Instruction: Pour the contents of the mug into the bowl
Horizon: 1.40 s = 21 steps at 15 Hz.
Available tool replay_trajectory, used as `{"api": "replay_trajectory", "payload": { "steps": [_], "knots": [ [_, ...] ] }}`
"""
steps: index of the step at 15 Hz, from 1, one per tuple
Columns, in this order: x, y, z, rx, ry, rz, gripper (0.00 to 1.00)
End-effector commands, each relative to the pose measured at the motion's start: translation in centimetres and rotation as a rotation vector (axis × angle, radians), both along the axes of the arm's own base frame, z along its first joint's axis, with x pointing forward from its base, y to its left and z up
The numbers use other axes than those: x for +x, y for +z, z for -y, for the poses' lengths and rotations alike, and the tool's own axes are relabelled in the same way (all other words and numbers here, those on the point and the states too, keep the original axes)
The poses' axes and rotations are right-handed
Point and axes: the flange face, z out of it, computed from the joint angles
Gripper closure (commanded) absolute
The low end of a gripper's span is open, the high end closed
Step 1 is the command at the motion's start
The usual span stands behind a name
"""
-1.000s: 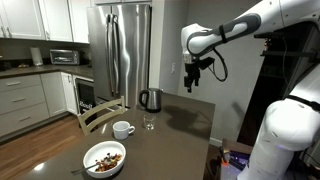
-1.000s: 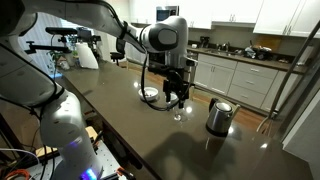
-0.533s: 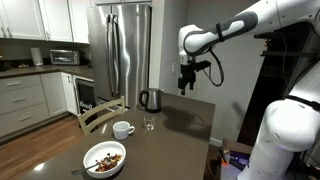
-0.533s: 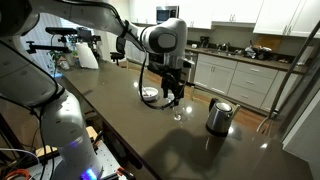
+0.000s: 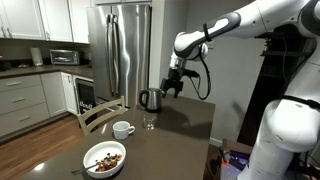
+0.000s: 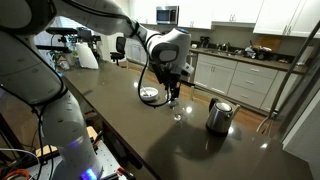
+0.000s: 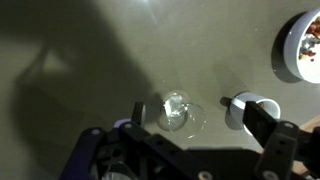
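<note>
The small white mug [image 5: 123, 129] stands on the dark table, its handle showing in the wrist view [image 7: 250, 108]. The white bowl [image 5: 105, 158] with brownish bits lies nearer the table's front edge and shows at the right edge of the wrist view [image 7: 303, 48]. My gripper [image 5: 172, 88] hangs high above the table, over the clear glass and beside the kettle. In the wrist view the gripper [image 7: 200, 128] is open. The glass lies below the gap between its fingers, and the mug sits just by the right finger [image 7: 268, 128]. Nothing is held.
A clear drinking glass [image 5: 149, 122] and a steel kettle [image 5: 150, 99] stand behind the mug; both also show in an exterior view, glass [image 6: 177, 112] and kettle [image 6: 219, 115]. A wooden chair [image 5: 100, 112] stands at the table's side. The fridge [image 5: 120, 50] is behind.
The arm has swung across and down from the table's far side to above the glass and kettle. The gripper stayed open. Mug, bowl, glass and kettle have not moved.
</note>
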Motion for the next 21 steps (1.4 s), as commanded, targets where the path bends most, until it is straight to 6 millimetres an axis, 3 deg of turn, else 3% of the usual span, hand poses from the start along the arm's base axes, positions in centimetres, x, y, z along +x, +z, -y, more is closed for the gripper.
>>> {"api": "replay_trajectory", "payload": {
  "steps": [1, 5, 9, 10, 14, 16, 21],
  "knots": [
    [2.3, -1.5, 0.3, 0.109, -0.124, 0.064, 0.00],
    [4.3, -3.3, -0.9, 0.269, -0.245, 0.119, 0.00],
    [5.5, -3.5, -3.5, 0.262, -0.168, 0.091, 0.00],
    [4.5, -3.6, -2.7, 0.276, -0.216, 0.096, 0.00],
    [5.1, -3.7, -3.8, 0.272, -0.191, 0.093, 0.00],
    [4.7, -3.4, -3.7, 0.338, -0.267, 0.126, 0.00],
    [4.6, -5.4, -4.1, 0.499, -0.421, 0.130, 0.00]
  ]
}}
